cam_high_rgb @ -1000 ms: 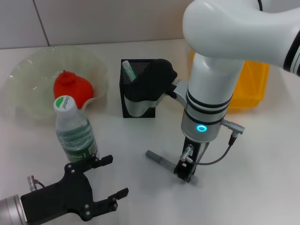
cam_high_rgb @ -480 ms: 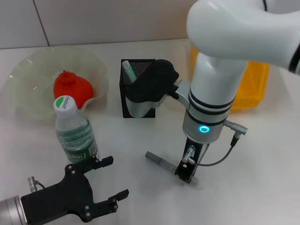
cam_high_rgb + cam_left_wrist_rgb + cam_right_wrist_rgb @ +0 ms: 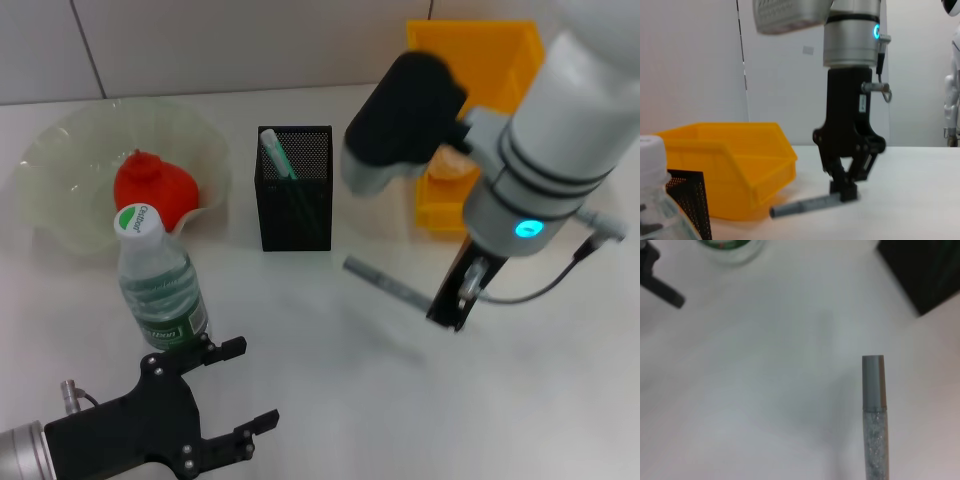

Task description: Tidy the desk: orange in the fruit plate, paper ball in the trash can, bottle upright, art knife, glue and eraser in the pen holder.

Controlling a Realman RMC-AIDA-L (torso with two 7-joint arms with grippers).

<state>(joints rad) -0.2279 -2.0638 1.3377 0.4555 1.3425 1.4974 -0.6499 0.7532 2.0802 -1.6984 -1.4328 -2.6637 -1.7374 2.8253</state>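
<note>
My right gripper point(image 3: 449, 311) is shut on one end of the grey art knife point(image 3: 388, 284), which hangs level just above the table, to the right of the pen holder point(image 3: 295, 212). The same knife shows as a grey art knife point(image 3: 805, 204) under my right gripper point(image 3: 842, 187), and as a speckled art knife point(image 3: 873, 415). A green-and-white glue stick point(image 3: 277, 155) stands in the holder. The orange point(image 3: 152, 188) lies in the fruit plate point(image 3: 60, 140). The bottle point(image 3: 155, 280) stands upright. My left gripper point(image 3: 250, 385) is open in front of it. The paper ball is in the yellow trash can; the eraser is out of view.
The yellow trash can point(image 3: 478, 45) stands at the back right, partly behind my right arm; it appears as a yellow trash can point(image 3: 730, 165) beside the pen holder point(image 3: 687, 195). White table lies between the two grippers.
My right arm has lifted the art knife off the table and carried it to the right and farther back. The left gripper has barely moved.
</note>
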